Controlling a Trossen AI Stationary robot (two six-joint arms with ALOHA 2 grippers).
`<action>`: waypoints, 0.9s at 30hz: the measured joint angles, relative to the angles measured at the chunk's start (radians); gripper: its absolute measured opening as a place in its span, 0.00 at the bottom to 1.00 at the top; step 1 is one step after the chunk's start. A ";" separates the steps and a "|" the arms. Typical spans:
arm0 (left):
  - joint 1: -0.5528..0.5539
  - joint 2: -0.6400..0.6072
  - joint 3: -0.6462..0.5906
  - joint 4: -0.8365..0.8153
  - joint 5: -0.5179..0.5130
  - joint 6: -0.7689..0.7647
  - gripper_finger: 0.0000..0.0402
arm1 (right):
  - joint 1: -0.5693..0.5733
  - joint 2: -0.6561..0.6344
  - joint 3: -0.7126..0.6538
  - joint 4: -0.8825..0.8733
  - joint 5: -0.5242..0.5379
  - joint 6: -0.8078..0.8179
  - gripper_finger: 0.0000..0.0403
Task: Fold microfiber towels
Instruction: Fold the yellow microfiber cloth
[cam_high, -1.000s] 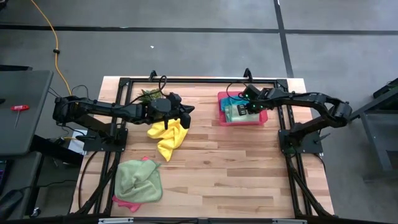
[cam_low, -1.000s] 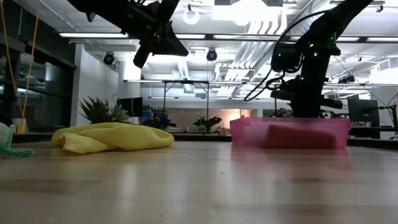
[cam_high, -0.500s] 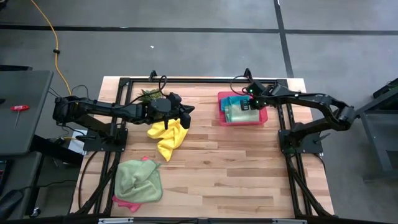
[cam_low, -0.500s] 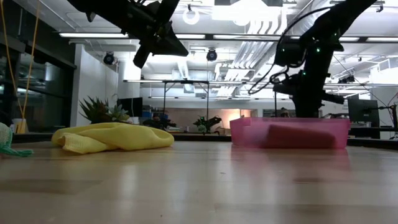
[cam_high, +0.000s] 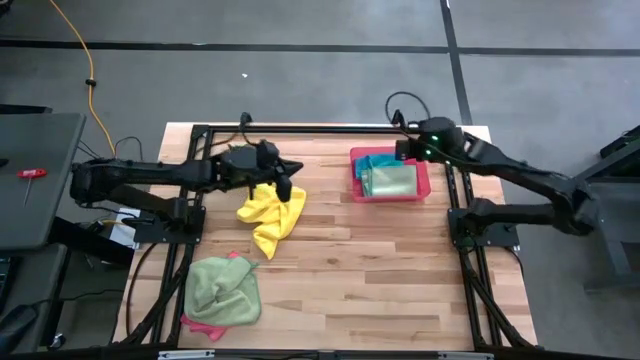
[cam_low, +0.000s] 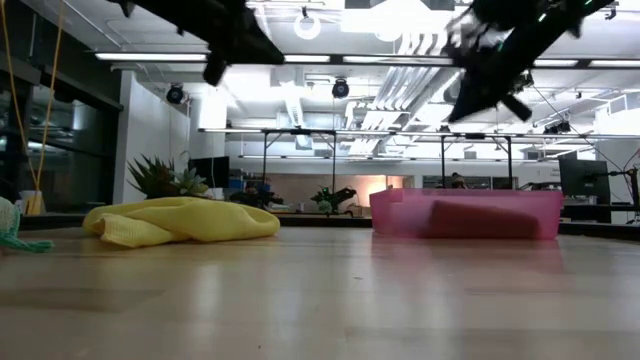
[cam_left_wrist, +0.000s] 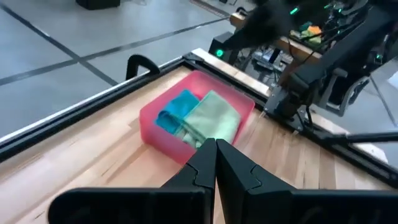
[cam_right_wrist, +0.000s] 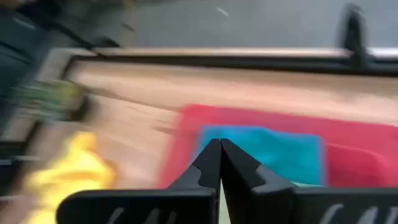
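Note:
A crumpled yellow towel (cam_high: 270, 215) lies on the table left of the middle; it also shows in the low view (cam_low: 180, 220). A light green towel (cam_high: 222, 290) lies bunched on a pink towel (cam_high: 200, 325) near the front left corner. A folded teal towel (cam_high: 372, 163) and a folded light green towel (cam_high: 392, 180) lie in the pink tray (cam_high: 422, 188). My left gripper (cam_high: 290, 175) is shut and empty, raised above the yellow towel's far end. My right gripper (cam_high: 402, 152) is shut and empty, raised above the tray's far edge.
A small spiky green plant (cam_high: 238, 152) stands at the far left, just behind my left arm. The black frame rails (cam_high: 320, 128) run along the table's far edge and sides. Bare wood lies between the yellow towel and the tray and across the front right.
My right gripper has risen out of the pink tray and drawn back toward the table's far right corner, tipping as it went; the folded green towel stays in the tray. My left gripper has risen and drawn a little toward the table's left edge.

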 joint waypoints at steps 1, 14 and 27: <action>0.000 -0.028 0.000 -0.036 0.000 0.007 0.00 | 0.022 -0.033 -0.003 0.007 0.001 0.013 0.00; -0.232 -0.126 -0.005 -0.540 0.277 -0.010 0.20 | 0.226 -0.123 -0.020 -0.039 0.127 0.074 0.00; -0.704 0.256 -0.011 -0.541 -0.085 0.317 0.46 | 0.253 -0.034 -0.021 -0.055 0.127 0.089 0.00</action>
